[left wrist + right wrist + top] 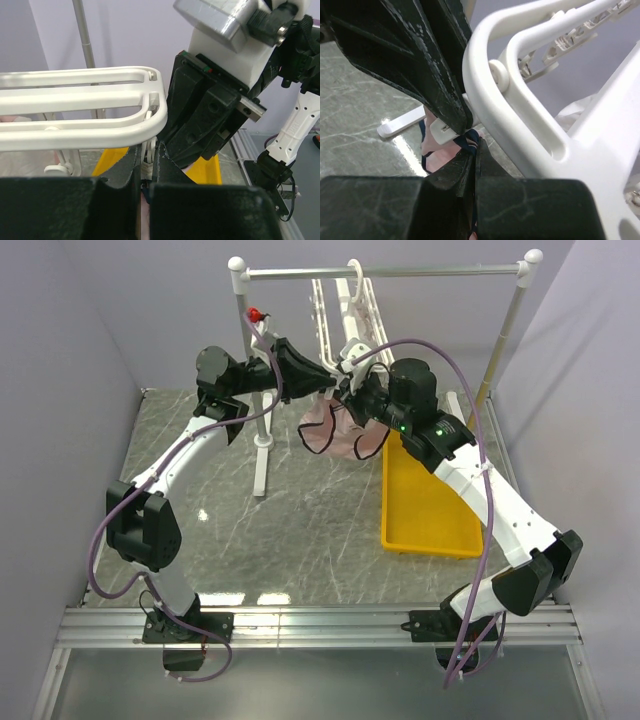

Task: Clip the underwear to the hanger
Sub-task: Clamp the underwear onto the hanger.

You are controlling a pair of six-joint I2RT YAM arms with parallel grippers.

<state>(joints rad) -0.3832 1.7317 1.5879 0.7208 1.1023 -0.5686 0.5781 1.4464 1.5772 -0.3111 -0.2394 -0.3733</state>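
the pale pink fabric underwear with navy trim (335,432) hangs just below the near end of the white plastic barred hanger (352,330), its trim pinched by the pressed-together jaws of the right gripper (476,152). the left gripper (147,167) squeezes its jaws onto a small white dangling clip (442,131) under that end, so clipping looks half done: seating the trim and releasing remain.

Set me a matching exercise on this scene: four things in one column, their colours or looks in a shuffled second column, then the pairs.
Things:
1. hanger
2. underwear
3. tray
4. rail

Looks:
A. yellow
B. grey, with white ball ends
C. pale pink with dark trim
D. white, made of parallel bars

Pairs: 1-D; 2-C; 3-A; 4-B
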